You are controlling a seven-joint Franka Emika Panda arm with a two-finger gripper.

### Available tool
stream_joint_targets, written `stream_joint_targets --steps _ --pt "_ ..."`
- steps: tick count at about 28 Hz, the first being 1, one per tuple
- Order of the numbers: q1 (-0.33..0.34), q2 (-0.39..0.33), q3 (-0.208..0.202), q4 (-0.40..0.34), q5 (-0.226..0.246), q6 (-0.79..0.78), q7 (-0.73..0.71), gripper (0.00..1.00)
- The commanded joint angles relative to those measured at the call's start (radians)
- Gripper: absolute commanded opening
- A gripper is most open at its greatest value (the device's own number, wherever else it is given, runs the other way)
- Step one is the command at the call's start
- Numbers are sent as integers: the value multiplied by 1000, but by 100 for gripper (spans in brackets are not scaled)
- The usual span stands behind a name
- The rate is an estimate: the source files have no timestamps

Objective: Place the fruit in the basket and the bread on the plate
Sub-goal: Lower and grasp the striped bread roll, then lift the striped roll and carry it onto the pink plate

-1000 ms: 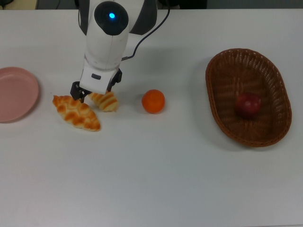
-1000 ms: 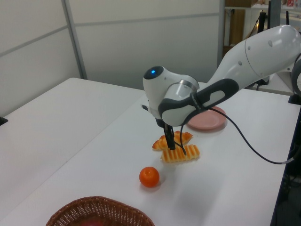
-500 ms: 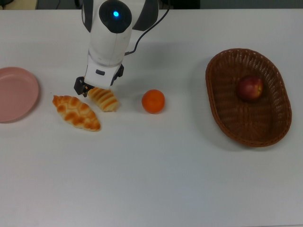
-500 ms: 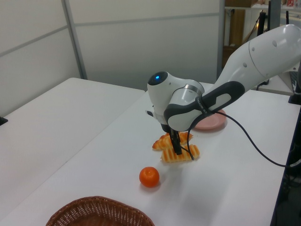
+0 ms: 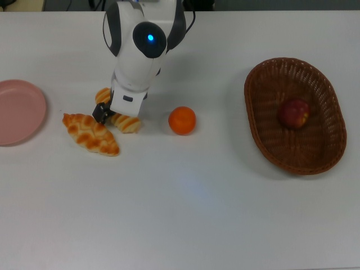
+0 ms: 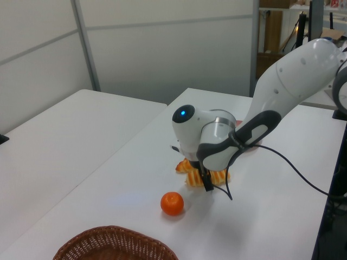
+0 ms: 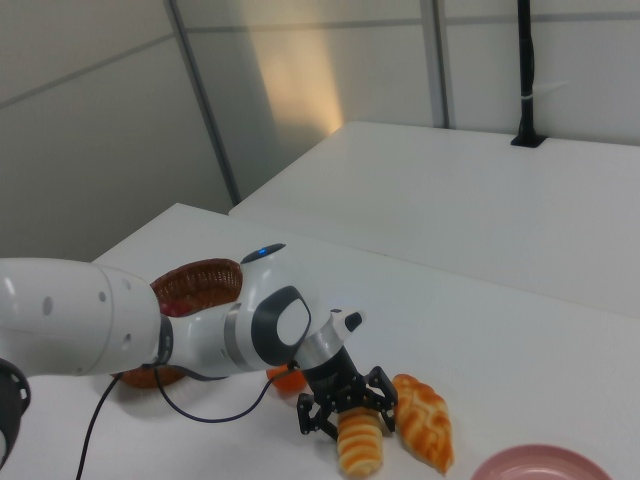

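Gripper point(image 7: 345, 405) straddles the striped roll point(image 7: 360, 440) on the table beside the braided roll point(image 5: 90, 134), fingers spread either side, apparently positioned to grasp it for the pink plate point(image 5: 17, 111).

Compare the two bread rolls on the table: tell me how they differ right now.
The striped roll has pale crosswise bands and sits at the gripper, whose fingers straddle it; the braided roll has a plaited crust with pointed ends and lies free. In the top view the braided roll looks longer and lies nearer the pink plate. Both are golden-orange and rest on the white table, neither on the plate.
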Motion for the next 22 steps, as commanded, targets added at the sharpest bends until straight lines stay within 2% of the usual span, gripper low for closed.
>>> stream_joint_targets --steps 1,5,6,9,10,14,15,17,20,22 --pt "-30 3 1 -9 13 63 58 0" --pt "-34 -27 3 8 105 61 59 0" --pt "-34 -47 3 22 168 57 53 0" --pt "-34 -70 2 37 259 50 36 0" --pt "-35 -82 1 59 308 34 30 0" --pt "-55 -90 0 132 388 -51 30 0" --pt "-67 -89 0 177 427 -98 33 0" --pt "-87 -90 -2 212 477 -133 39 0" --pt "-153 -92 -3 243 546 -154 51 0" --pt "-187 -92 -3 249 551 -152 76 0"
